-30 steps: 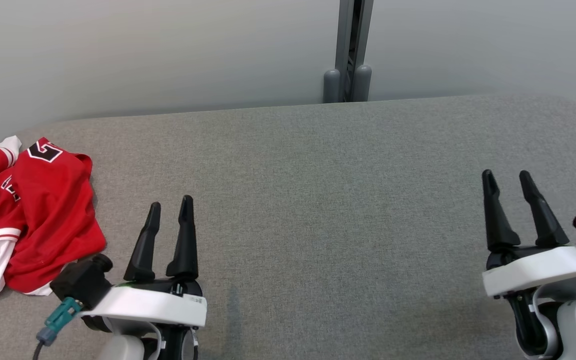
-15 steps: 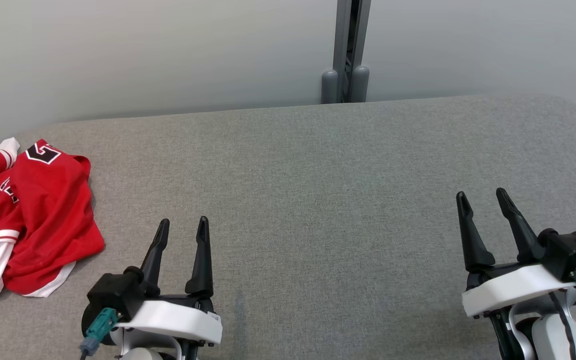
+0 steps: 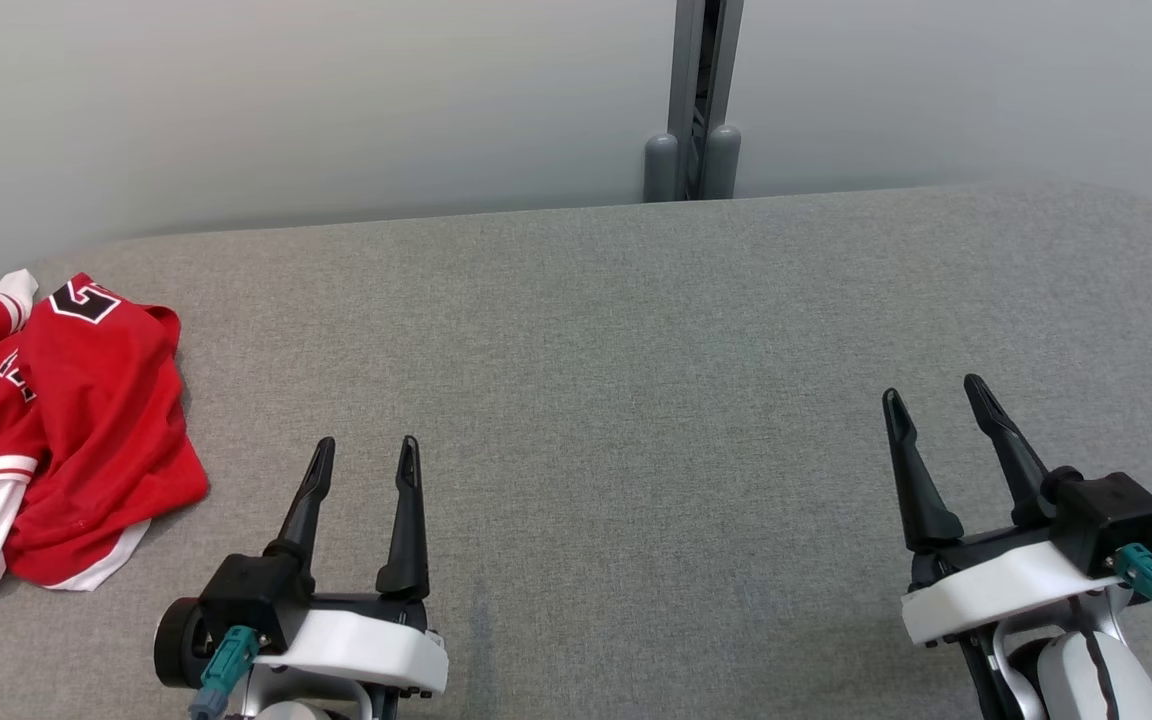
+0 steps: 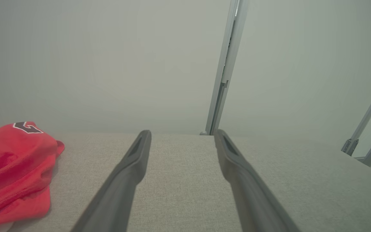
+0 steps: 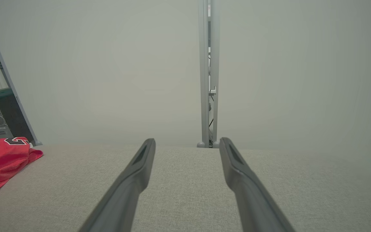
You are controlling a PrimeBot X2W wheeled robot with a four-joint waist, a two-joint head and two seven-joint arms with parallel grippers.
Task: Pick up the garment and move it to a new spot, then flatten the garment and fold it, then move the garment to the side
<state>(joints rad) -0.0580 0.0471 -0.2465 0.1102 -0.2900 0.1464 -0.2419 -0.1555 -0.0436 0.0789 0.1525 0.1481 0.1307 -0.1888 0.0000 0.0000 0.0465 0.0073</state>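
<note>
Left hand [image 3: 367, 441] and right hand [image 3: 934, 388], both open and empty, above the grey worktop [image 3: 636, 350]. The crumpled red garment [image 3: 86, 430] lies at the worktop's left edge. Likely risk: pinching one loose layer leaves the rest bunched or trailing off the edge.

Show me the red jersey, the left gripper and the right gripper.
red jersey [image 3: 106, 420], head view, middle of red fabric.
left gripper [image 3: 367, 441], head view, between its fingertips.
right gripper [image 3: 934, 386], head view, between its fingertips.

Illumination is bright, even and diffuse; shadows are faint. Both wrist views appear hazy, with low contrast.
</note>
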